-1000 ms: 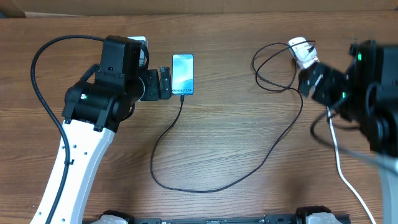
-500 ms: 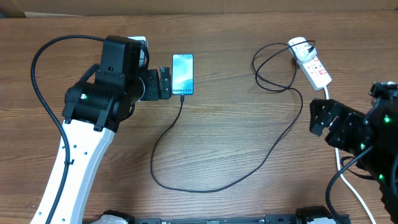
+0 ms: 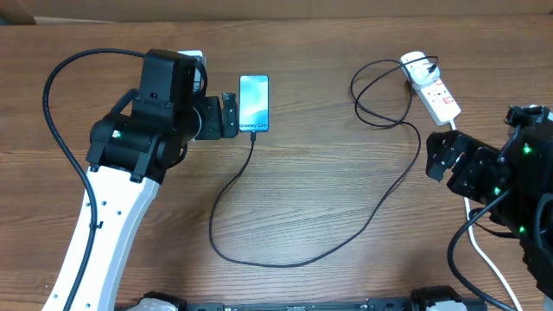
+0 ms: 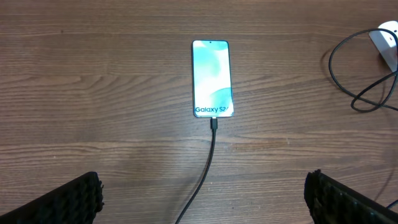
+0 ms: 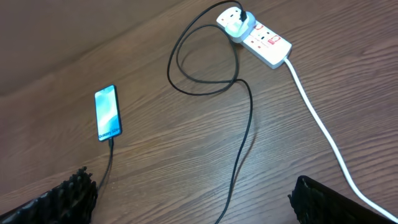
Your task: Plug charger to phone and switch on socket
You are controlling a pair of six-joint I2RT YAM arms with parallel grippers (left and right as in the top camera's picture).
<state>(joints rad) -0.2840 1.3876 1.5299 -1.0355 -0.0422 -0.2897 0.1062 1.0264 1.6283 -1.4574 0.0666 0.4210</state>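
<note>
One phone (image 3: 254,103), flat on table (image 3: 328,173). One charger (image 4: 211,152): tip in phone, other end apparently in socket (image 3: 435,91). The left gripper (image 4: 202,190) and right gripper (image 5: 193,196): jaws wide apart, empty.

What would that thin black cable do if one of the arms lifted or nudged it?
Probably floppy: the cable lies in loose curves and loops, so it would likely sag and drape rather than hold a shape. It looks thin, so probably light. Both ends seem plugged in, at the phone and the power strip, so a hard pull might drag the phone.
</note>
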